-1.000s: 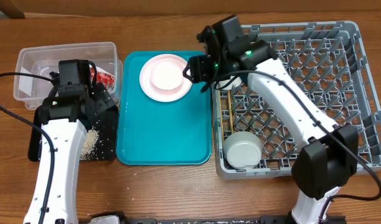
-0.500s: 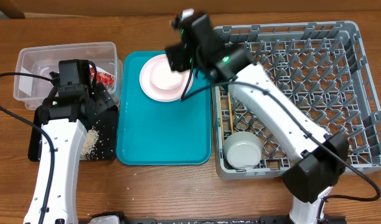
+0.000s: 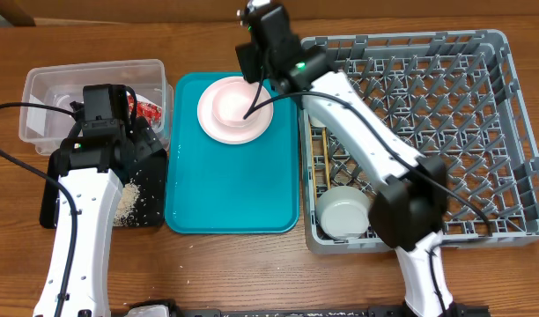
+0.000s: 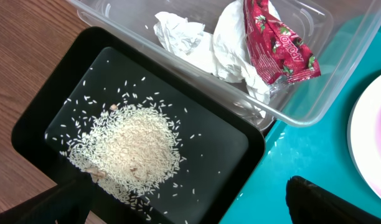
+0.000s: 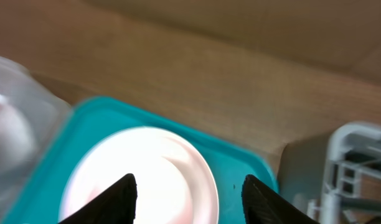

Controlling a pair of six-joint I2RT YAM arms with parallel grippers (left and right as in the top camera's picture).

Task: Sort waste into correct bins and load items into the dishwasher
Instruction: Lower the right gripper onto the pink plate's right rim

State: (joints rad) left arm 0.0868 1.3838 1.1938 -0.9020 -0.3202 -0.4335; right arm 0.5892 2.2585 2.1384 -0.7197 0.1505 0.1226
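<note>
1. Plate [image 3: 254, 126]: pale pink, round. It lies flat on the teal tray [image 3: 234, 189], in the far half of that tray. A pink bowl [image 3: 232, 104] sits upright on the plate.

2. Right gripper [image 5: 189, 180]: it hangs above the far edge of the teal tray, over the plate. The two fingers are spread apart. Nothing is between them and they touch nothing. The right wrist view is blurred.

3. Dish rack [image 3: 516, 132]: grey, with a lattice of pegs. It stands just beside the right edge of the teal tray. A white bowl [image 3: 344, 211] sits in the near corner closest to the teal tray. Two chopsticks [image 3: 324, 163] lie along the rack wall that faces the teal tray.

4. Black tray [image 4: 221, 137]: it lies just beside the left edge of the teal tray. It holds a heap of rice [image 4: 128, 149] with scattered loose grains around it.

5. Clear tub [image 4: 302, 106]: it stands to the left of the teal tray, behind the black tray. It holds a crumpled napkin [image 4: 184, 37] and a red wrapper [image 4: 274, 40]. The wrapper carries white lettering and a berry print. The lettering cannot be read.

6. Left gripper [image 4: 189, 183]: it hangs over the black tray. The fingers are spread wide and hold nothing.
</note>
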